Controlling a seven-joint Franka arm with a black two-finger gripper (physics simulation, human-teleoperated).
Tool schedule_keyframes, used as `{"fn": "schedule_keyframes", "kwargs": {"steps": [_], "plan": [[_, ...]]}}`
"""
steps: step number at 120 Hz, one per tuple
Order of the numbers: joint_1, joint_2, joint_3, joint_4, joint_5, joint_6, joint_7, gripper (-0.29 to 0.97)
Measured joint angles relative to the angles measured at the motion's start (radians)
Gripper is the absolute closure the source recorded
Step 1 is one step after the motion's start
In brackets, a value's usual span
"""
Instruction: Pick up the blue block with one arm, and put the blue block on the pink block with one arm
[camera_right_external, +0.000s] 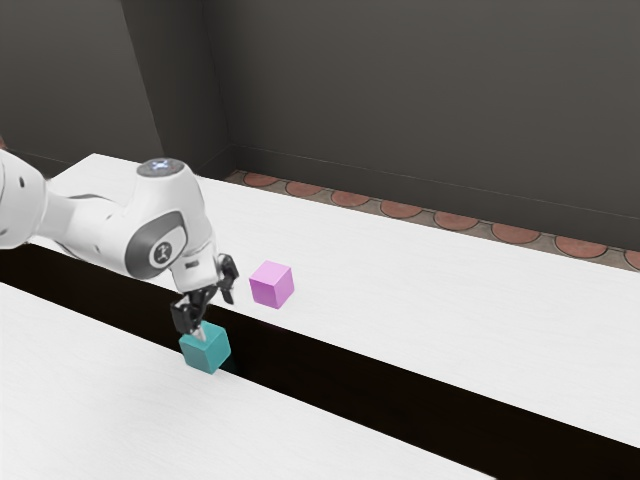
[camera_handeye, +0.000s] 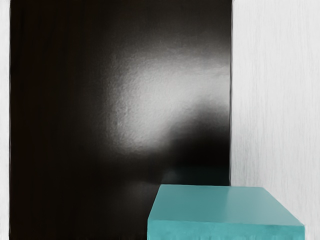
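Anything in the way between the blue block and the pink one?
No object stands between the blue block and the pink block; only the dark gap lies along that path.

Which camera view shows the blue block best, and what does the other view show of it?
The exterior view: the blue block shows its full shape there, directly under the gripper, with the pink block nearby for reference. The wrist view gives its top face and a strip of one side, close under the hand.
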Motion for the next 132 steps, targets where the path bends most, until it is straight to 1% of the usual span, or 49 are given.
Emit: {"fn": "schedule_keyframes", "kwargs": {"steps": [6, 29, 54, 62, 72, 75, 81, 90, 94, 102, 110, 121, 132], "plan": [[0.0, 0.003, 0.0, -0.011, -0.005, 0.004, 0.01, 0.0], [0.024, 0.083, 0.0, -0.009, -0.013, 0.02, 0.043, 0.0], [0.028, 0.104, 0.001, -0.009, -0.028, 0.03, 0.069, 0.0], [0.031, 0.11, 0.001, -0.009, -0.031, 0.033, 0.075, 0.07], [0.034, 0.108, 0.001, -0.009, -0.032, 0.036, 0.082, 0.26], [0.034, 0.102, 0.001, -0.009, -0.032, 0.036, 0.084, 0.3], [0.034, 0.083, 0.0, -0.01, -0.031, 0.038, 0.088, 0.35], [0.029, 0.037, -0.004, 0.001, -0.031, 0.033, 0.094, 0.38], [0.026, 0.03, -0.012, 0.038, -0.031, 0.019, 0.096, 0.39], [0.016, 0.047, -0.026, 0.173, -0.032, -0.037, 0.1, 0.4], [0.015, 0.132, -0.029, 0.346, -0.029, -0.111, 0.104, 0.4], [0.018, 0.284, -0.032, 0.585, -0.023, -0.211, 0.108, 0.4], [0.016, 0.391, -0.033, 0.731, -0.021, -0.285, 0.112, 0.39]]}}
